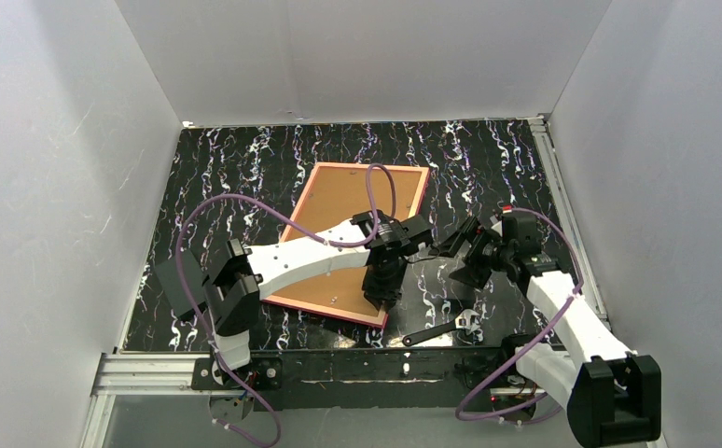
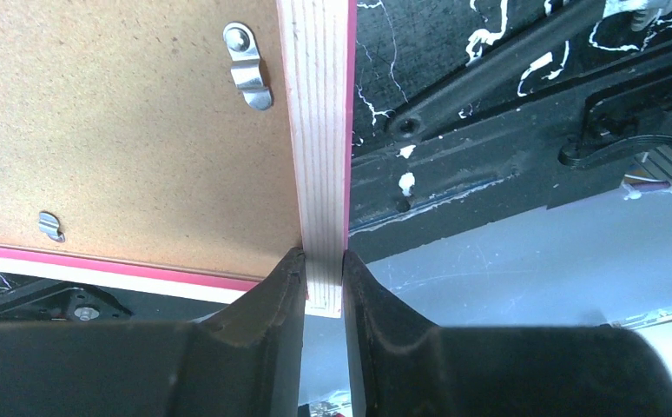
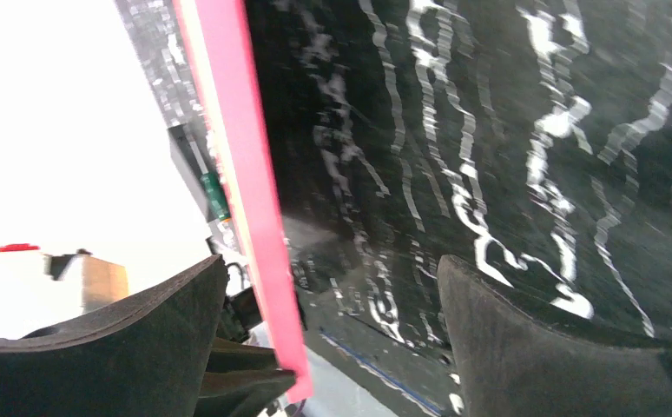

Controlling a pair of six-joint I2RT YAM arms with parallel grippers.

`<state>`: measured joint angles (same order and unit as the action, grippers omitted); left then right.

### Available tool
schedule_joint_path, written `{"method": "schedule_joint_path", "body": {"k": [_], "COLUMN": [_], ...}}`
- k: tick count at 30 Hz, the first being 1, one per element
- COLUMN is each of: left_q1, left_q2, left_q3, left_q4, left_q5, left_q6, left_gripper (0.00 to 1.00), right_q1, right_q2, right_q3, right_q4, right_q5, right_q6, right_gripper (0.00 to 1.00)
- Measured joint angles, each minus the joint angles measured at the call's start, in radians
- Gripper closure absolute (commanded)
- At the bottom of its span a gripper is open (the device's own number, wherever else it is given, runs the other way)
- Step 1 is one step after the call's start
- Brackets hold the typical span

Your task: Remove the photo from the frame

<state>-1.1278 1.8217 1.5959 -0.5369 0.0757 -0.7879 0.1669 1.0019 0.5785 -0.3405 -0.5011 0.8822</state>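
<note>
Pinching the pink-edged, brown-backed frame (image 1: 339,191), left claw (image 2: 322,257) is nearly closed; right claw (image 3: 328,271) gapes empty.

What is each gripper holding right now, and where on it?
The left gripper pinches the frame by its side rail, at a corner. The right gripper is open and holds nothing.

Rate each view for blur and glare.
Top external: sharp and evenly lit, the frame shows clearly. Left wrist: crisp, wood grain and clips readable. Right wrist: table pattern smeared by blur, left side blown out white.
</note>
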Motion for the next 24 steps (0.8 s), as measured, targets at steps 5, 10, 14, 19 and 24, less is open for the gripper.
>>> {"method": "schedule_joint_path", "body": {"k": [5, 10, 14, 19, 24], "left_q1": [0.014, 0.022, 0.027, 0.035, 0.04], "left_q2": [-0.017, -0.021, -0.037, -0.066, -0.095], "left_q3": [0.0, -0.002, -0.009, -0.018, -0.019], "left_q4": [0.0, 0.001, 0.003, 0.003, 0.004], "left_q5": [0.025, 0.043, 0.051, 0.067, 0.076], "left_q6": [0.014, 0.023, 0.029, 0.035, 0.037], "left_gripper": [1.0, 1.0, 1.0, 1.0, 1.0], "right_q1": [0.027, 0.09, 0.14, 0.183, 0.24], "right_q2": [0.146, 0.217, 0.308, 0.381, 0.454], "right_q3": [0.129, 0.2, 0.266, 0.277, 0.305], "right_q4": [0.094, 0.139, 0.143, 0.149, 0.153], "right_q5": [-0.081, -0.094, -0.08, -0.053, -0.029], "right_q6": [-0.009, -0.013, -0.017, -0.015, -0.009], "right_gripper": [0.04, 0.1, 0.16, 0.24, 0.27]}}
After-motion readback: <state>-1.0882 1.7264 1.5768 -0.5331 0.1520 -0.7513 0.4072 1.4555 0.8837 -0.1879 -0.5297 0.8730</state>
